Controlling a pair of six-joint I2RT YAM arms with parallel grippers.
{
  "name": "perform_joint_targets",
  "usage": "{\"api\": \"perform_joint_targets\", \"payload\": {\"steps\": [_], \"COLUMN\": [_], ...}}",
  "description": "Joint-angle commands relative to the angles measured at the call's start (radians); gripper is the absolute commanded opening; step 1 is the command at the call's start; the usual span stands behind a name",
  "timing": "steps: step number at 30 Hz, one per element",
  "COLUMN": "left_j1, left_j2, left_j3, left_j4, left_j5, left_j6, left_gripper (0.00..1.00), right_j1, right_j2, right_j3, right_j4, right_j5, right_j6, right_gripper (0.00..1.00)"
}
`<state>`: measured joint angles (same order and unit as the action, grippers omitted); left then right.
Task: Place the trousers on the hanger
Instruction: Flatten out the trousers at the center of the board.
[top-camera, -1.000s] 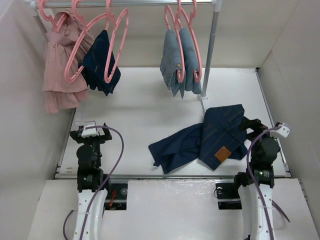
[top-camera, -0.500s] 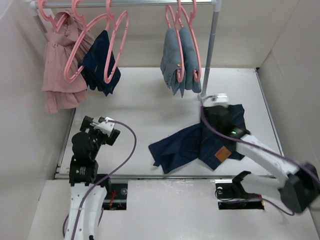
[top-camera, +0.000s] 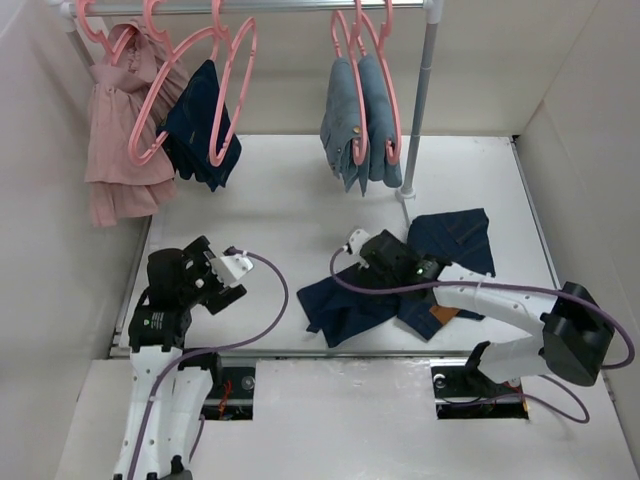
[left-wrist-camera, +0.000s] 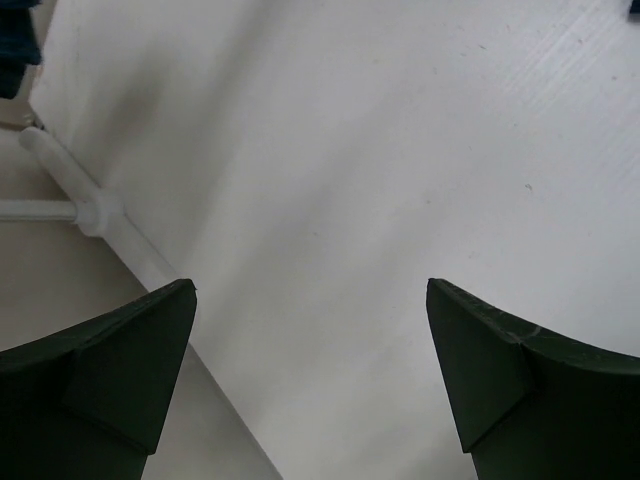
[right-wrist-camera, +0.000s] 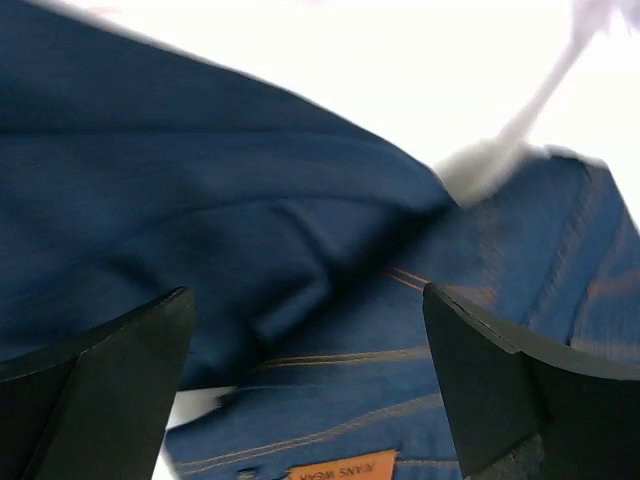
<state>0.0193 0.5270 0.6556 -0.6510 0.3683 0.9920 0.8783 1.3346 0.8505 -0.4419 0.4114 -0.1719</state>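
Note:
The trousers (top-camera: 445, 245), dark navy jeans with orange stitching and a tan patch (top-camera: 447, 313), lie crumpled on the white table at centre right. My right gripper (top-camera: 385, 262) hovers open just above their middle. In the right wrist view the trousers (right-wrist-camera: 300, 230) fill the frame between the spread fingers (right-wrist-camera: 110, 390), with the patch (right-wrist-camera: 340, 467) at the bottom edge. Several pink hangers hang on the rail; an empty hanger (top-camera: 236, 90) is at the upper left. My left gripper (top-camera: 210, 283) is open and empty over bare table (left-wrist-camera: 330, 200) at the left.
A pink garment (top-camera: 120, 150) and another dark navy garment (top-camera: 205, 125) hang at the left of the rail. Paler grey-blue jeans (top-camera: 358, 125) hang on a hanger near the rack's upright post (top-camera: 418, 110). The rack foot (left-wrist-camera: 60, 170) lies by the table's left edge.
My right arm has swung from the table's right edge out over the trousers and on to their left middle. My left gripper has moved forward and to the right. The trousers have not moved.

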Motion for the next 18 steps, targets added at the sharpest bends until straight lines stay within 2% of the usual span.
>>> {"api": "perform_joint_targets", "payload": {"steps": [1, 4, 6, 9, 11, 12, 13, 14, 15, 18], "left_j1": [-0.002, -0.013, -0.031, -0.032, -0.032, -0.032, -0.032, -0.032, -0.032, -0.032], "left_j2": [0.050, 0.093, 0.102, 0.116, 0.142, 0.160, 0.160, 0.172, 0.172, 0.172], "left_j3": [0.033, 0.042, 0.052, 0.052, 0.062, 0.071, 0.072, 0.081, 0.081, 0.091], "left_j4": [-0.065, -0.076, -0.076, -0.076, -0.058, -0.058, -0.058, -0.058, -0.058, -0.058], "left_j5": [0.054, 0.086, 0.113, 0.123, 0.123, 0.133, 0.133, 0.152, 0.161, 0.201], "left_j6": [0.099, 0.099, 0.109, 0.109, 0.080, 0.042, 0.042, 0.031, 0.022, -0.006], "left_gripper": [0.99, 0.99, 0.99, 0.99, 0.99, 0.99, 0.99, 0.99, 0.99, 0.99], "right_j1": [0.128, 0.182, 0.215, 0.238, 0.248, 0.248, 0.248, 0.248, 0.248, 0.248], "right_j2": [0.003, 0.003, 0.058, 0.131, 0.199, 0.304, 0.305, 0.336, 0.362, 0.408], "right_j3": [0.006, -0.036, -0.027, -0.007, 0.040, 0.089, 0.090, 0.116, 0.175, 0.298], "right_j4": [0.082, 0.198, 0.284, 0.331, 0.341, 0.351, 0.351, 0.351, 0.342, 0.353], "right_j5": [-0.095, -0.181, -0.268, -0.284, -0.257, -0.235, -0.235, -0.226, -0.226, -0.311], "right_j6": [-0.135, -0.195, -0.213, -0.225, -0.209, -0.209, -0.209, -0.219, -0.219, -0.187], "right_gripper": [1.00, 1.00, 1.00, 1.00, 0.75, 0.44, 0.44, 0.12, 0.00, 0.00]}}
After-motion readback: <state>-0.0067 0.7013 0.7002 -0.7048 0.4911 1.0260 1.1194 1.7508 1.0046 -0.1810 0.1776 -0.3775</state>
